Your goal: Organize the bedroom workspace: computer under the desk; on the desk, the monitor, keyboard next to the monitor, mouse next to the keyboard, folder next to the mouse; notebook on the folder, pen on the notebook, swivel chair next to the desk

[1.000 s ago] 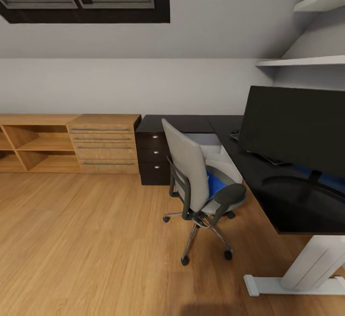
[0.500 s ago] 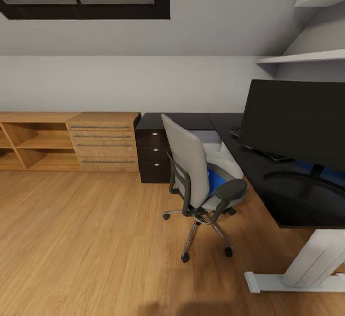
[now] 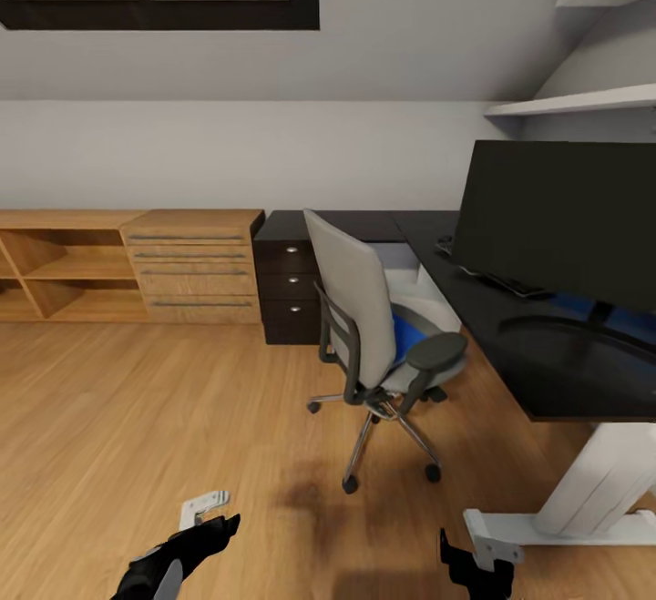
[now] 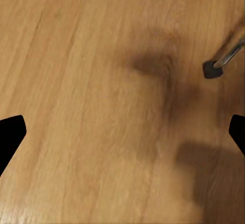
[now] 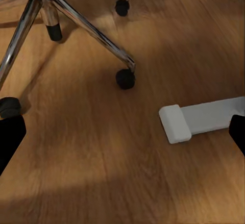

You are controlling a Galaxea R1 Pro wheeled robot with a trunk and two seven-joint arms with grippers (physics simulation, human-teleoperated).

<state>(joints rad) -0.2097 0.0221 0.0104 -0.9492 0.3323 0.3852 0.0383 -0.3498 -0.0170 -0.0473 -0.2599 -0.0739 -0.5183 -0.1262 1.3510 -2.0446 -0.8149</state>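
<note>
**Chair pulled out from the black desk, blue folder on its seat**

No writing or brand marks can be read anywhere. The swivel chair [image 3: 378,327], grey padded back, black oval armrests and chrome spoked base on castors, stands on the light wood floor [image 3: 137,418] just off the desk [image 3: 547,354], whose top is matte black on white legs. The bright blue folder [image 3: 407,334] lies on the seat. At 2 o'clock the wide black monitor [image 3: 560,218] stands on the desk with the slim keyboard [image 3: 497,279] by it. At 6 o'clock the left gripper [image 3: 202,516] and right gripper [image 3: 474,564] hang over bare floor, fingers spread wide, holding nothing.
</note>
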